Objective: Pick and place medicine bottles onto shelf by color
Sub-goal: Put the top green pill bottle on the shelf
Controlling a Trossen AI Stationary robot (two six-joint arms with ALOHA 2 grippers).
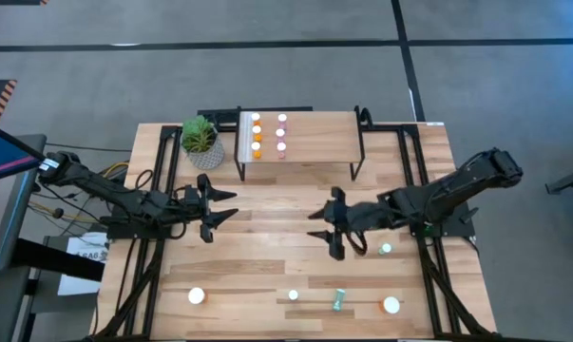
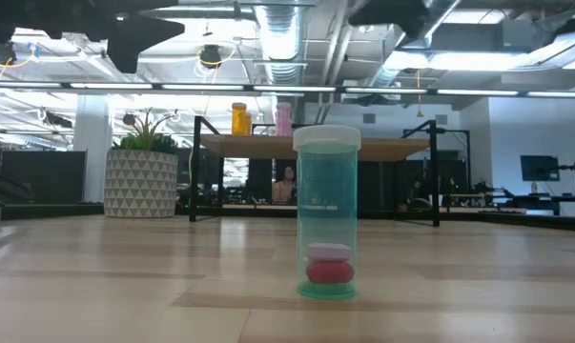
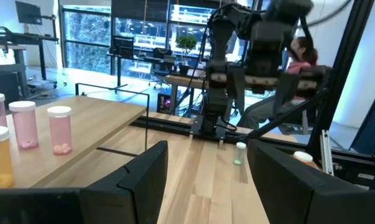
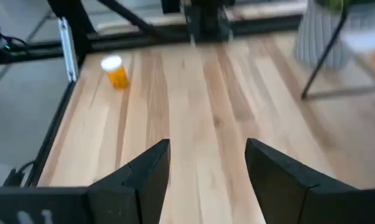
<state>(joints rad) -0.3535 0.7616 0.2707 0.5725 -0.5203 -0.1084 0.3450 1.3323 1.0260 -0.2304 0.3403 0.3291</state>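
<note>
Both arms hovered over the middle of the table [image 1: 296,214] with nothing held. The left gripper [image 1: 219,207] had its fingers partway apart, and so did the right gripper [image 1: 329,231]. Six medicine bottles [image 1: 269,134] stood at the left end of the shelf [image 1: 315,138], orange in one row and pink in the other. One more waited by the right arm and four near the front edge; one teal bottle [image 1: 339,300] lay on its side there. The step in hand seemed a new pick. Next, one arm should reach toward the front edge.
</note>
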